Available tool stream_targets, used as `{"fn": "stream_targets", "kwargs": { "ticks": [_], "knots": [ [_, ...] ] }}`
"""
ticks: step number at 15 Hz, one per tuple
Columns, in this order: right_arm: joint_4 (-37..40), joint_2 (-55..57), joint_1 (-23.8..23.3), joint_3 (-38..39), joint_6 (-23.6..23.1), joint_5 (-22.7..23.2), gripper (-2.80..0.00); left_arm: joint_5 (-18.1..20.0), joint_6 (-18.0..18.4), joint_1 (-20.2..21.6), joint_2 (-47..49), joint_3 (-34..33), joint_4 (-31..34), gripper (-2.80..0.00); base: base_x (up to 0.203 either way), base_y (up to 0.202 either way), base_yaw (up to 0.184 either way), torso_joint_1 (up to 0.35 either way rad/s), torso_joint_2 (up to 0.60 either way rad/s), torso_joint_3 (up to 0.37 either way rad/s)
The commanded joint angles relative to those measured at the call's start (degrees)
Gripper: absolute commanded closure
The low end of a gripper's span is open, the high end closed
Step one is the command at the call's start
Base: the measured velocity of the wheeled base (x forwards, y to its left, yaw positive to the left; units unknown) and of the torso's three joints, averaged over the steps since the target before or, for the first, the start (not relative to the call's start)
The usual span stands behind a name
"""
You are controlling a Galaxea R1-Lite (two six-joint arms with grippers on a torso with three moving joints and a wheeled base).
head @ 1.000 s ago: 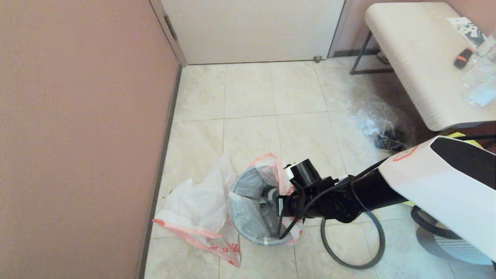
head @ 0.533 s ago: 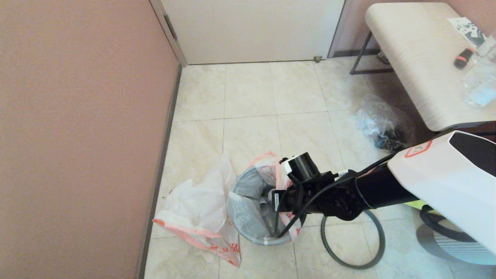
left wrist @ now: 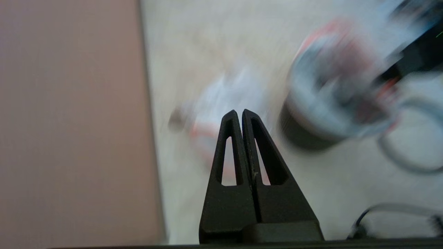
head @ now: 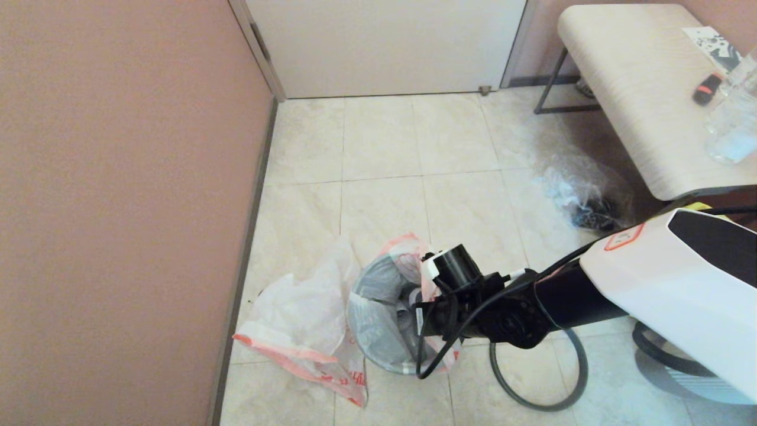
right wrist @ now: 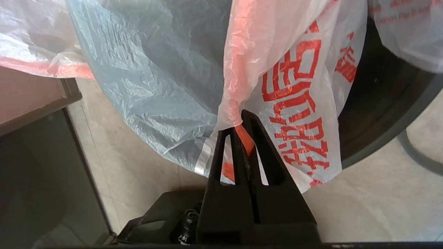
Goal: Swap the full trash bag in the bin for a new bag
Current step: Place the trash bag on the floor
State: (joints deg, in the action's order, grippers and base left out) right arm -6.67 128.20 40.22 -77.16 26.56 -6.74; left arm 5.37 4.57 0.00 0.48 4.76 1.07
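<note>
The dark bin (head: 384,362) stands on the tiled floor near the pink wall, and a thin grey translucent bag (head: 372,319) lines it. A white bag with red print (right wrist: 297,103) hangs over the bin's dark wall (right wrist: 373,103). My right gripper (right wrist: 242,117) is shut on this bag's twisted orange-red edge, at the rim nearest my right arm (head: 532,302). In the head view the wrist hides those fingers. A clear, stuffed trash bag (head: 582,192) lies on the floor by the bench. My left gripper (left wrist: 239,110) hangs shut and empty above the floor, left of the bin (left wrist: 304,138).
Another white bag with red edges (head: 295,331) lies crumpled between the bin and the wall. The loose dark hoop (head: 532,406) lies on the tiles right of the bin. A pale bench (head: 639,89) with bottles stands at the far right. A door (head: 384,47) is behind.
My right wrist has shifted slightly left over the bin, still holding the bag's edge. The forearm rose, then sank back. The bags on the floor have not moved.
</note>
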Motion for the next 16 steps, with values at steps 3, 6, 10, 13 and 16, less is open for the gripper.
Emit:
{"fn": "stream_targets", "kwargs": {
  "ticks": [3,6,10,13,16],
  "knots": [
    [-0.27,-0.23,0.04,-0.36,-0.20,0.06,0.00,3.89,-0.13,0.51,15.57,11.69,-0.66,0.00,0.000,0.000,0.000,0.000,0.00,0.000],
    [-0.19,-0.32,-0.22,-0.63,-0.20,-0.03,0.00,10.55,0.15,-0.09,36.61,21.71,-0.93,0.00,0.000,0.000,0.000,0.000,0.00,0.000],
    [-0.19,0.30,-1.46,-0.72,-0.20,-0.03,0.00,11.18,-0.06,-15.69,62.83,30.41,-2.30,0.00,0.000,0.000,0.000,0.000,0.00,0.000],
    [-0.19,0.30,-2.32,-0.80,-0.70,0.15,0.00,9.89,-2.10,-23.53,80.80,31.67,-11.16,0.00,0.000,0.000,0.000,0.000,0.00,0.000],
    [-0.19,0.74,-3.45,-0.80,-1.08,0.40,0.00,9.15,-4.62,-25.77,96.36,33.55,-20.30,0.00,0.000,0.000,0.000,0.000,0.00,0.000]
  ]
}}
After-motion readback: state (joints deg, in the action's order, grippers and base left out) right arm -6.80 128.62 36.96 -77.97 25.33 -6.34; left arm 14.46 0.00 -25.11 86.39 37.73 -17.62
